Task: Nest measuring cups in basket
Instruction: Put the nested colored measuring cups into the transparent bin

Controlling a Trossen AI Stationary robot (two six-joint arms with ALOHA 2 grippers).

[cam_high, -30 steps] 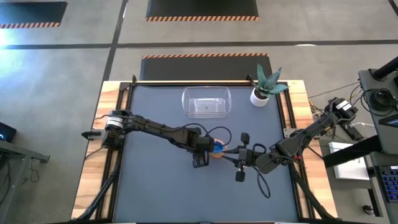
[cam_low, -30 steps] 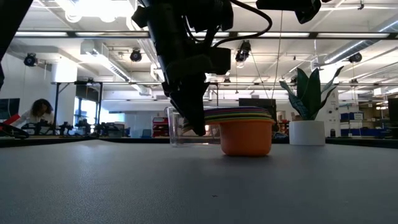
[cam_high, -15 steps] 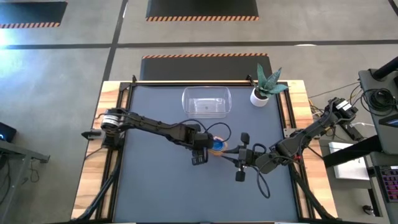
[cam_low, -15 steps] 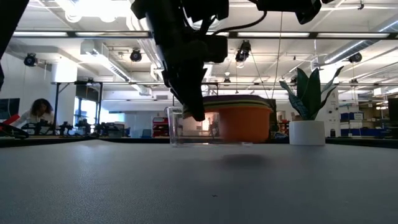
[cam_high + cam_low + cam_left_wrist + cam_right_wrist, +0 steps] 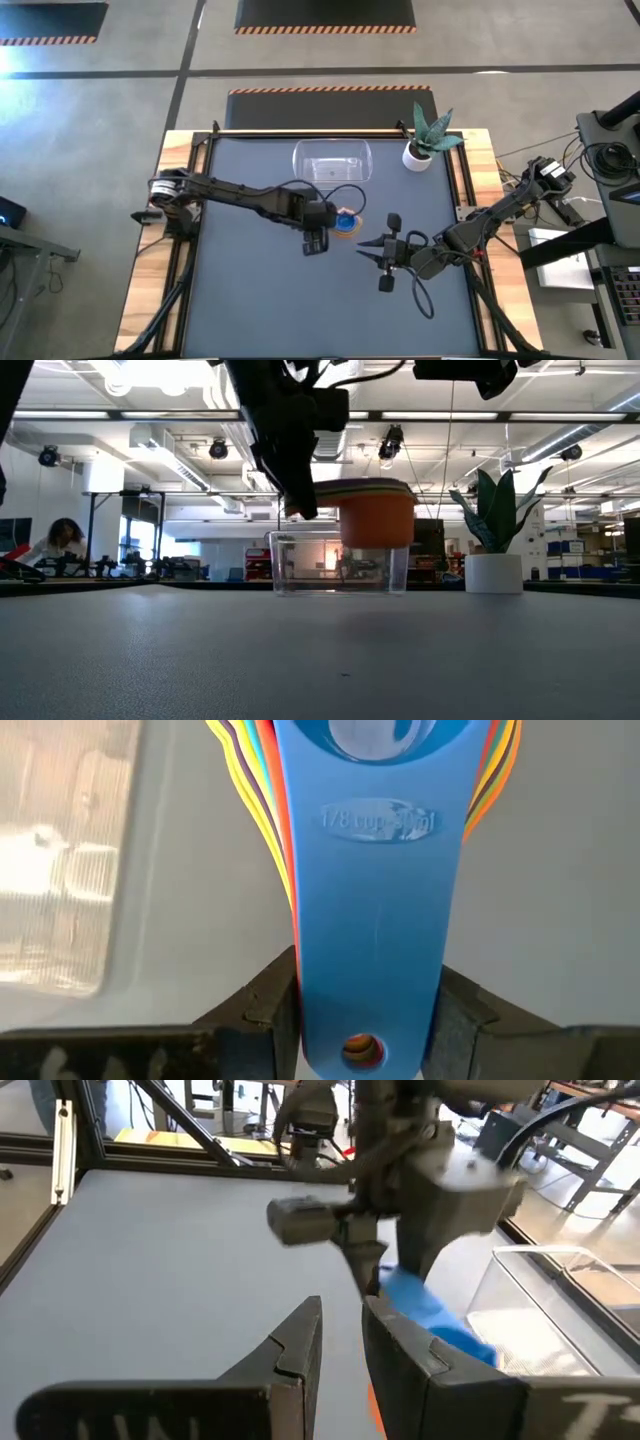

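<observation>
The measuring cups [image 5: 347, 222] are nested in one stack, orange outermost and blue innermost, with their flat handles fanned together. In the low view the stack [image 5: 375, 515] hangs in the air, its bottom a little below the rim height of the basket [image 5: 340, 562]. My left gripper [image 5: 322, 226] is shut on the stack's handles. The clear basket [image 5: 332, 163] stands on the mat toward the far edge, beyond the stack. My right gripper [image 5: 370, 248] waits to the stack's right and nearer, its fingers a narrow gap apart and touching nothing. My left gripper [image 5: 365, 1020] pinches the stacked handles near their free end, the blue handle [image 5: 370, 950] on top. One finger [image 5: 262, 1010] lies on each long edge. The fingers come from the table's left, slanting down, along the handles. The stack is lifted clear, bowls upright.
A white plant pot [image 5: 418, 152] with a green plant stands right of the basket near the far right corner. The dark mat [image 5: 260, 290] is bordered by black rails and a wooden table edge. A person [image 5: 55, 540] sits far off in the room behind.
My left gripper has risen and moved toward the far edge, nearer the basket, staying shut on the handles. The stack of cups, which stood on the mat, is now lifted clear and its bottom is a little below the basket's rim height.
</observation>
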